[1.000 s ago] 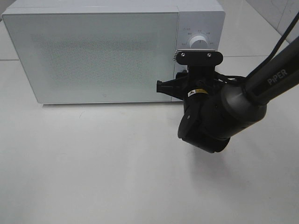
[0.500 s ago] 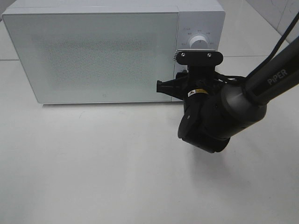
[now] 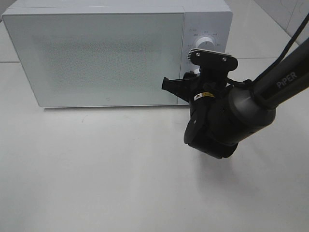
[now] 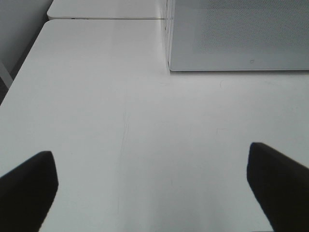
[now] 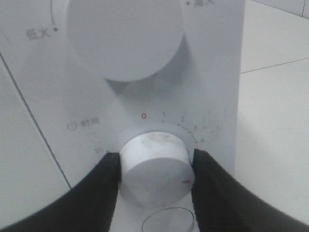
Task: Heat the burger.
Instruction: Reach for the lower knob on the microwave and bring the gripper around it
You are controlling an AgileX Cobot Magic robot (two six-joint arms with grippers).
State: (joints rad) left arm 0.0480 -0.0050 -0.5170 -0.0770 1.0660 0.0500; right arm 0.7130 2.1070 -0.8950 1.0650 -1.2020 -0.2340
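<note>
Item 1. Microwave (image 3: 96, 53): white, standing at the back of the white table (image 3: 96, 169). Its frosted door (image 3: 94, 58) is shut.

Item 2. Upper dial (image 3: 206, 42): on the microwave's control panel, to the right of the door; untouched.

Item 3. Lower dial (image 5: 154, 166): on the same panel, directly beneath the upper dial, ringed by a printed scale starting at a red 0. A red line shows on its rim.

Item 4. Right gripper (image 5: 155, 168): at the microwave's panel, black fingers (image 5: 104, 188) clamped on either side of the lower dial.

Item 5. Left gripper (image 4: 152, 162): over bare table in front of the microwave's left front corner, jaws wide apart, holding nothing.

Item 6. Burger: not seen in any view; cannot tell whether it is behind the microwave's door.
</note>
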